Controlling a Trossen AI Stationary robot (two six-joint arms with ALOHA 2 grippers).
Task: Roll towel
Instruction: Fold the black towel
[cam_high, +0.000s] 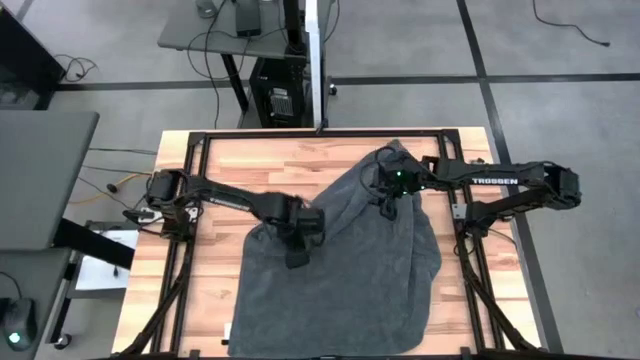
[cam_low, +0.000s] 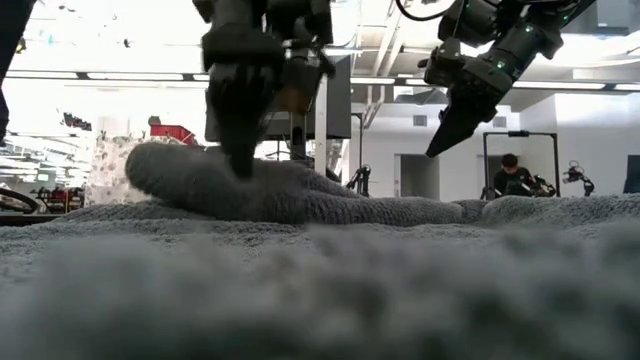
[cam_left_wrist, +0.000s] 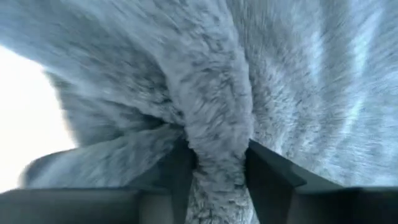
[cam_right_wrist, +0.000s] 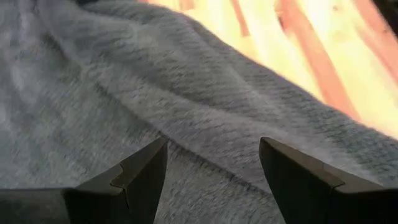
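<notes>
The dark grey towel (cam_high: 340, 270) is seen spread loosely over the middle and near side of the wooden desk (cam_high: 215, 190), rumpled rather than flat, with one corner drawn up toward the far edge. The left end effector (cam_left_wrist: 217, 168) is set down on the towel's left part, and a ridge of terry pile is caught between its two fingers (cam_left_wrist: 273, 180); whether that fold is firmly pinched or just being let go cannot be told from this close view, though the fingers look parted around it rather than pressed tight. The right end effector (cam_right_wrist: 211, 168) is held above the towel's far corner, well open, with nothing between its fingers and the cloth below untouched. No roll has been formed yet, so the step in hand is judged to be the straightening of the cloth. Next, the bunched fold needs to be released and an edge gripped and turned over evenly.
</notes>
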